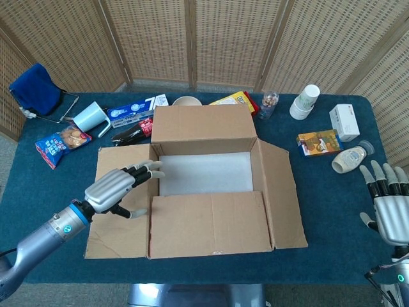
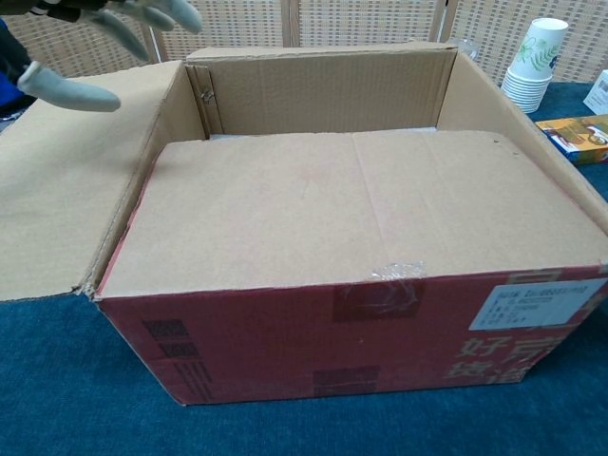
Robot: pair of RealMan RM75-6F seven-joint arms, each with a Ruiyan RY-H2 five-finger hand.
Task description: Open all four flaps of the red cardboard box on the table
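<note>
Left hand (image 1: 114, 188) hovers over the box's (image 1: 211, 185) left flap (image 1: 118, 220), fingers (image 1: 144, 171) spread, empty; right hand (image 1: 390, 214) likewise released.

Head view: high, looking steeply down; whole table (image 1: 38, 192) in frame. Chest view: low, close, angled down, facing box (image 2: 351, 323) front. Shared: box, left hand (image 1: 118, 188) at upper left, cups (image 2: 532, 66) upper right.

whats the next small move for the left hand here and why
Probably ease the left hand right and down so its fingertips hook under the free edge of the near flap. That flap lies folded over the red box opening, while the left flap, far flap and right flap are already folded out. The hand hovers open over the left flap, close by; the right hand is far off.
</note>
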